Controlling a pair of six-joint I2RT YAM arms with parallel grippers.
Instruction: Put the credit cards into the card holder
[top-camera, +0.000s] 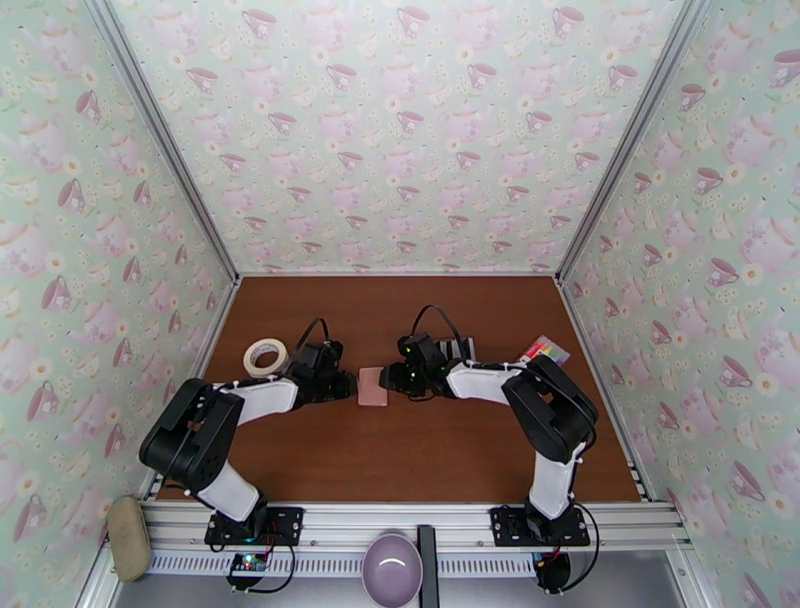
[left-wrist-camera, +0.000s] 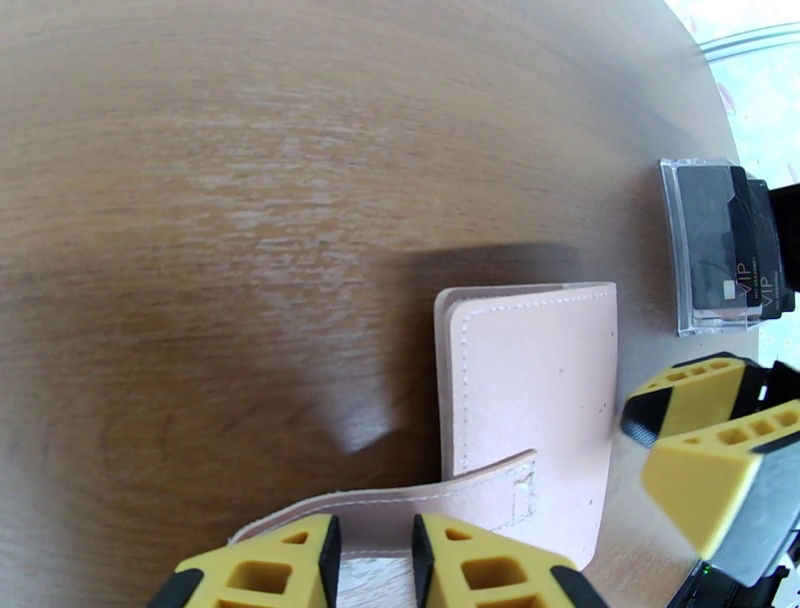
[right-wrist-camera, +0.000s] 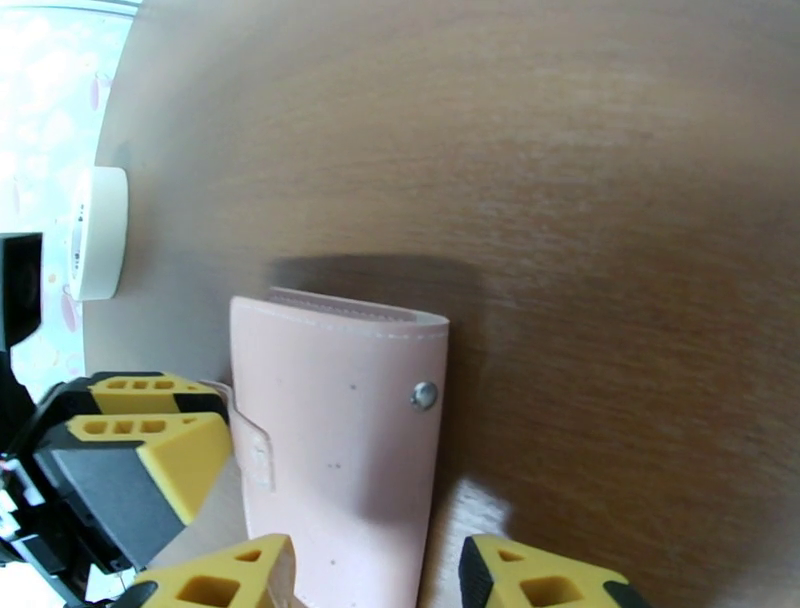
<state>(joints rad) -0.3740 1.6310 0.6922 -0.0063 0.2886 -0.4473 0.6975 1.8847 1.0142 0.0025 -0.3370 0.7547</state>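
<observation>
Top external: card holder (top-camera: 372, 386) lies folded between both grippers, tab (left-wrist-camera: 420, 495) unsnapped; we judge 0 credit cards (left-wrist-camera: 722, 250) loaded, all in their clear stand (left-wrist-camera: 700, 322). Left gripper (left-wrist-camera: 375, 565) jaws narrowly apart at tab, grip unclear; right gripper (right-wrist-camera: 370, 580) jaws spread astride holder.

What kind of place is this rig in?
Probably a lab data-collection booth: teacup-patterned wallpaper panels box in a brown wood-grain tabletop, with a silver aluminium mounting rail along its near edge.
</observation>
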